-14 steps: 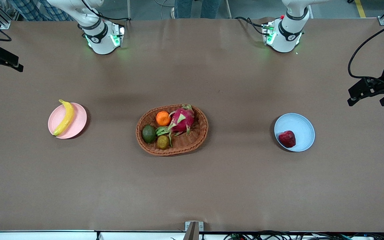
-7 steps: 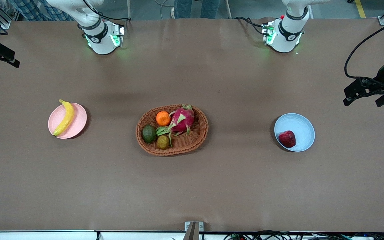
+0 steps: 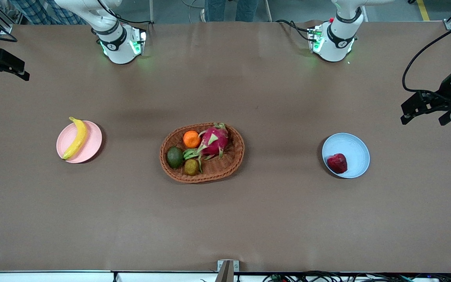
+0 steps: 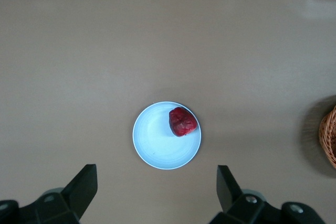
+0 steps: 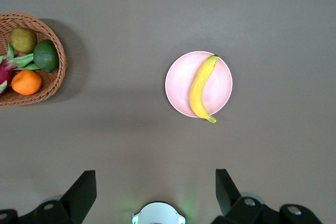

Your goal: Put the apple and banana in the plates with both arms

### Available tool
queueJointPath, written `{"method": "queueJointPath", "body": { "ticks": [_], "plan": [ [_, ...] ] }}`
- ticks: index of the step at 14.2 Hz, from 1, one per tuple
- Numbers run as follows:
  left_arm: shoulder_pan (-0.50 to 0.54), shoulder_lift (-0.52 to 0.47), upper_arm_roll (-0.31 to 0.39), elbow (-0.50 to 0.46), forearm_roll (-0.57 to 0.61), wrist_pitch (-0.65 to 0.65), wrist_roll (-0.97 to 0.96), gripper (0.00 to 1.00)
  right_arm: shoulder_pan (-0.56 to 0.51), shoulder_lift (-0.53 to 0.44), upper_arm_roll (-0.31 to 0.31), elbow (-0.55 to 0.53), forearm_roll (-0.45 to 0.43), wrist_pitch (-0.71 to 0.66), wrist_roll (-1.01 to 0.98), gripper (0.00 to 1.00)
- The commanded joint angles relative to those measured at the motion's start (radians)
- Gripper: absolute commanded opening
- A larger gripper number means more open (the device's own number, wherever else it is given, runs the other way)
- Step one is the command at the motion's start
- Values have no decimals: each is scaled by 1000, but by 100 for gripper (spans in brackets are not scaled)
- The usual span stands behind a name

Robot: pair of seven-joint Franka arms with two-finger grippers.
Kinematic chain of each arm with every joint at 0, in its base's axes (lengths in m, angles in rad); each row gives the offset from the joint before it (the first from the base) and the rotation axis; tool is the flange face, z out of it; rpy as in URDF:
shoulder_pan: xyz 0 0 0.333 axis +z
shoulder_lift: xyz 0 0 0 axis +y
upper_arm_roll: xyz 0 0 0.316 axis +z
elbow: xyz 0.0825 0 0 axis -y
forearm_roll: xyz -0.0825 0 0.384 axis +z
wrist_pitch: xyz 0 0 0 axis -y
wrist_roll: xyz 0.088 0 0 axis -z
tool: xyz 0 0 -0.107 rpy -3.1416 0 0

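The yellow banana (image 3: 76, 138) lies on the pink plate (image 3: 92, 145) toward the right arm's end of the table; both show in the right wrist view, the banana (image 5: 201, 87) on the plate (image 5: 178, 85). The dark red apple (image 3: 337, 163) sits in the light blue plate (image 3: 352, 149) toward the left arm's end, also seen in the left wrist view as apple (image 4: 182, 121) and plate (image 4: 155, 142). My left gripper (image 3: 425, 116) (image 4: 156, 184) is open and empty, high above the table's end. My right gripper (image 3: 6, 74) (image 5: 156, 187) is open and empty, high over the other end.
An oval wicker basket (image 3: 233, 156) stands mid-table between the plates. It holds a pink dragon fruit (image 3: 213, 141), an orange (image 3: 191, 139), a green avocado (image 3: 175, 156) and a brownish fruit (image 3: 191, 167). The arm bases (image 3: 119, 43) (image 3: 333, 39) stand along the table's back edge.
Both grippers have shifted slightly while staying high at the table's ends, the left one a little inward. The fruits and plates have not moved.
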Motion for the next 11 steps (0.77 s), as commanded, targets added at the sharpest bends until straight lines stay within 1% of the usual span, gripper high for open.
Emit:
{"method": "queueJointPath", "body": {
  "ticks": [1, 5, 11],
  "plan": [
    [-3, 10, 10, 36, -11, -23, 8, 100, -22, -32, 19, -42, -20, 25, -4, 100],
    [-1, 10, 7, 36, -8, -23, 6, 100, -17, -32, 19, -40, -20, 25, -1, 100],
    [5, 11, 14, 34, -9, -24, 15, 100, -14, -27, 14, -34, -6, 14, 62, 100]
  ]
}}
